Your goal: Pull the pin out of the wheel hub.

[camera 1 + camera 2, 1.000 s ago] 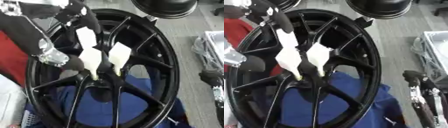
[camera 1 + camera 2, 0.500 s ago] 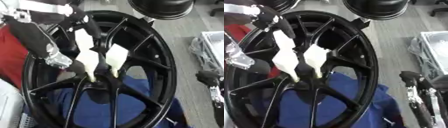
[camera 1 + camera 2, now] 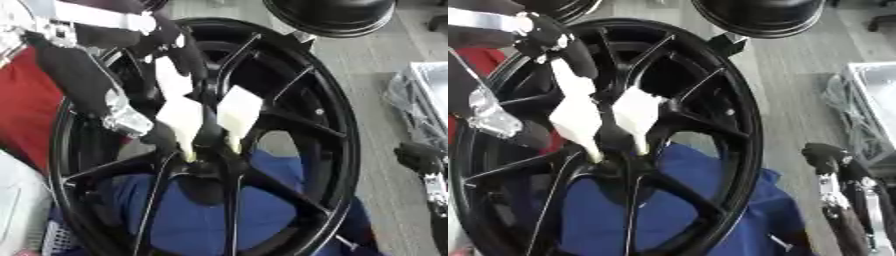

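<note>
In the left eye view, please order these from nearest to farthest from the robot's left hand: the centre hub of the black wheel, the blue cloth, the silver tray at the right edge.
From the left hand:
1. Centre hub of the black spoked wheel, just below the fingertips.
2. Blue cloth, lower, behind the spokes.
3. Silver tray, far right edge.

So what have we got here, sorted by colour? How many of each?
Black wheel rims: 3, the big spoked rim and two more behind it
Blue cloth: 1
Red thing at the left: 1
Robot hands: 2, the left hand at the hub, the right hand idle at the right
Total: 7
</note>
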